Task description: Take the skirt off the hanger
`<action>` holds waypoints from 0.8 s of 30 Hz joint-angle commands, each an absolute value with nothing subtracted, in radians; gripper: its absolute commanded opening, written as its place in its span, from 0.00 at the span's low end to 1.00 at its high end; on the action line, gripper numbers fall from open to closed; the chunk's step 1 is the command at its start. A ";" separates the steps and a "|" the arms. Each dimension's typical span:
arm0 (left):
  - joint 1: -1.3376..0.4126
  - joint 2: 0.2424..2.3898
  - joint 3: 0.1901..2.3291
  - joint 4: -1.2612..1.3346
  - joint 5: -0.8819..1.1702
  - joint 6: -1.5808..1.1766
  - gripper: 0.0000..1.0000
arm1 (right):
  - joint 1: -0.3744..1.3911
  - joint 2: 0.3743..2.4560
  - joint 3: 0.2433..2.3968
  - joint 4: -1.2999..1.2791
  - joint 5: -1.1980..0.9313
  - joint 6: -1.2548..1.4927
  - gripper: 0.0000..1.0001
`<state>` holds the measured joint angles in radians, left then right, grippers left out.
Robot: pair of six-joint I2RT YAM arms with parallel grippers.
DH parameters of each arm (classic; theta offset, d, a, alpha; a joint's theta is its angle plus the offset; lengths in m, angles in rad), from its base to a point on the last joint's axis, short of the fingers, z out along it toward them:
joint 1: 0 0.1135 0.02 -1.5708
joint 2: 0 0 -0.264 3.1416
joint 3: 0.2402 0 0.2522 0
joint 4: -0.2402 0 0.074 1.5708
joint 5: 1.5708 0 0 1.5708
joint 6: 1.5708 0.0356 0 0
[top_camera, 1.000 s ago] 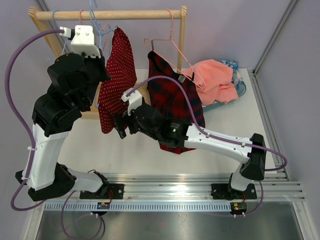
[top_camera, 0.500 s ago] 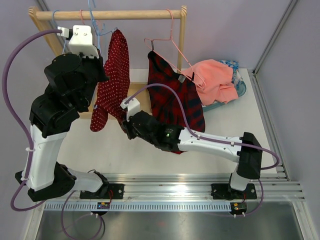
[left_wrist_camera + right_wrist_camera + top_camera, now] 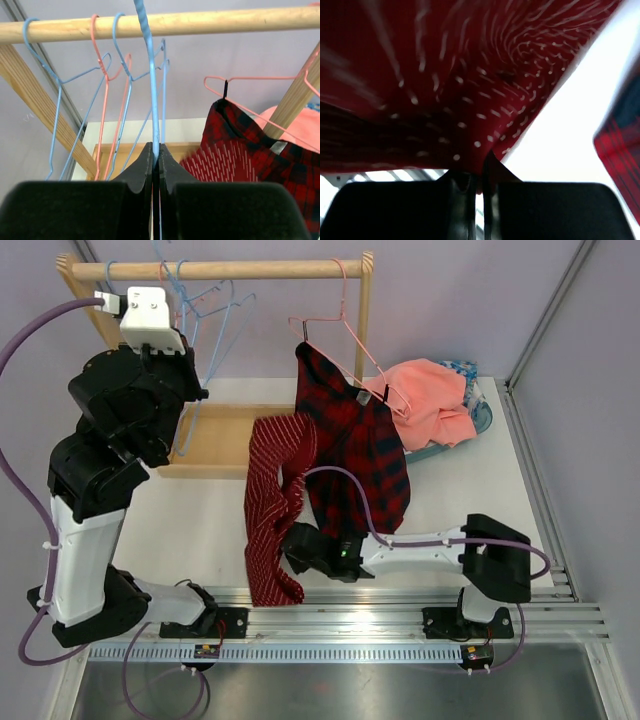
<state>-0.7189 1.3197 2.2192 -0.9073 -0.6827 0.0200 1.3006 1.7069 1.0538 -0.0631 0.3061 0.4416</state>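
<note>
**Skirt off hanger, dragged down toward counter edge**

Half a second ago: dotted red skirt (image 3: pixel 273 502) hung from the blue hanger (image 3: pixel 149 75) up at the rail (image 3: pixel 220 270). Now off it entirely. Stretched in a long band from beside the plaid garment (image 3: pixel 352 445) down toward the near edge of the counter (image 3: pixel 200 530). Whether lying flat there, cannot tell.

Right hand (image 3: pixel 481 171) pinched tight on a fold of the dotted fabric, drawn back low and close to its own base. Heavy blur in the right wrist view, so probably mid-pull.

Left hand (image 3: pixel 155 152) clamped narrow on the blue hanger's bare wire up by the rail, with nothing hanging from it.

Judged: removal itself done. Remaining only to let go of skirt and hanger. Plaid garment untouched, hung at the rail.
</note>
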 commanded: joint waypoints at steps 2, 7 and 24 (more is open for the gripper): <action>-0.721 1.275 2.201 -0.807 -0.715 0.032 0.00 | 1.354 1.447 1.072 -0.171 0.491 0.428 0.00; -0.721 1.201 2.048 -0.782 -0.712 0.009 0.00 | 1.388 1.160 1.190 -0.407 0.699 0.338 0.00; -0.721 0.977 1.559 -0.701 -0.630 -0.164 0.00 | 1.382 1.003 1.676 0.175 1.175 -0.759 0.00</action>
